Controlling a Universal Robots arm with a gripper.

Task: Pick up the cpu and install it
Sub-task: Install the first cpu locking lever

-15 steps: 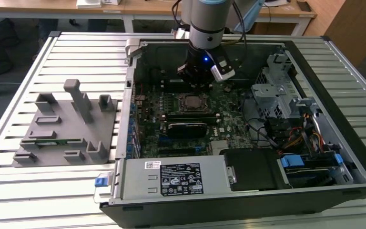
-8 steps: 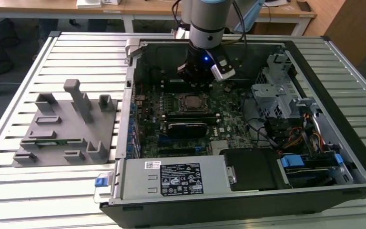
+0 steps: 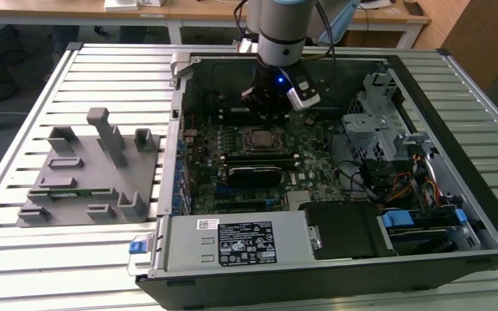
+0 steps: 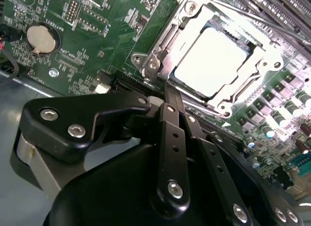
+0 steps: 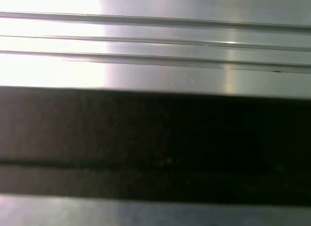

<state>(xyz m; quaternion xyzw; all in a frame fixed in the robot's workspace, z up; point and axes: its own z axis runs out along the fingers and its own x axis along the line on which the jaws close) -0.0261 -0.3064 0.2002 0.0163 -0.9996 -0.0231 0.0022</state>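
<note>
The cpu (image 4: 211,60) is a silvery-white square lying flat inside the metal socket frame (image 4: 160,56) on the green motherboard. In the exterior view the cpu (image 3: 258,138) sits at the middle of the board inside the open computer case. My gripper (image 4: 171,92) is just beside the socket's edge, apart from the chip, with its black fingers (image 4: 170,124) drawn together and nothing between them. In the exterior view my gripper (image 3: 268,107) hangs over the board just behind the socket.
A grey fixture (image 3: 85,175) with a green memory stick (image 3: 67,192) stands on the slatted metal table (image 3: 24,116) at the exterior view's left. The case walls (image 3: 176,129), drive cages (image 3: 379,123) and cables (image 3: 404,188) surround the board. A coin cell (image 4: 43,39) lies nearby.
</note>
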